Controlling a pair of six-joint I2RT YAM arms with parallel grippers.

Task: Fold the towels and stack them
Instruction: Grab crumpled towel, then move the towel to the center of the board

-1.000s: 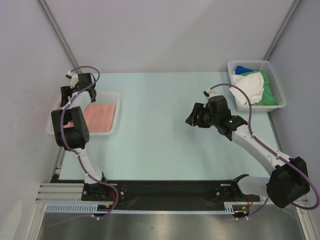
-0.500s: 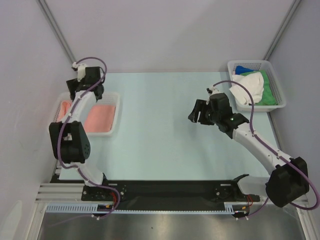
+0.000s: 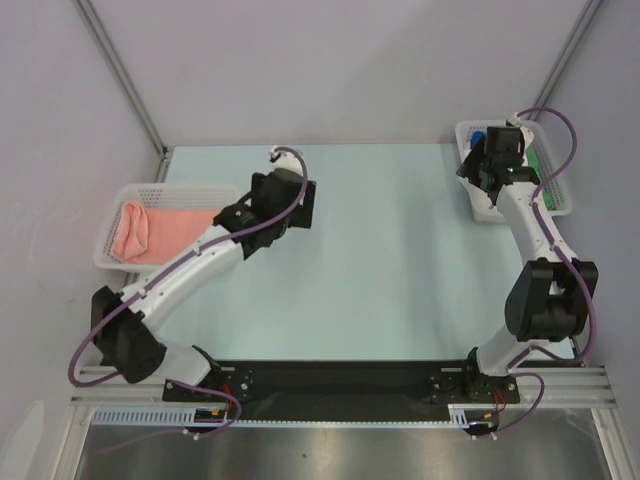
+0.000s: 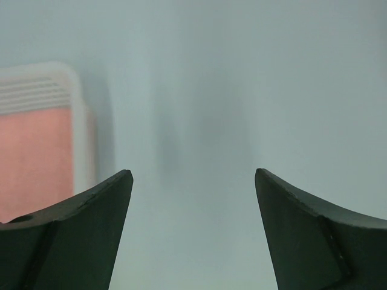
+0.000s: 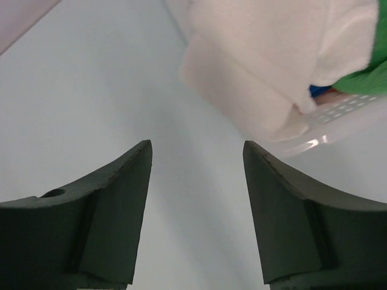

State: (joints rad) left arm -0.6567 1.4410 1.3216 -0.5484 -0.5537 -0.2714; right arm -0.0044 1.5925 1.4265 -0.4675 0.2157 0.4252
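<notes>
Both your pincers released, left pincer (image 4: 193,181) over the surface (image 4: 254,84), pink towel (image 4: 33,157) to its left, white towel (image 5: 272,60) just ahead of right pincer (image 5: 196,148).

Pale blue table (image 3: 380,280); plain lilac walls (image 3: 330,70) on three sides (grey posts (image 3: 118,72) in the corners); brushed steel ledge (image 3: 350,455) in front.

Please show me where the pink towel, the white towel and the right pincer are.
pink towel (image 3: 170,230): top external view, its flat middle.
white towel (image 5: 272,54): right wrist view, its bulging front fold.
right pincer (image 5: 196,144): right wrist view, the gap midway between its fingertips.
</notes>
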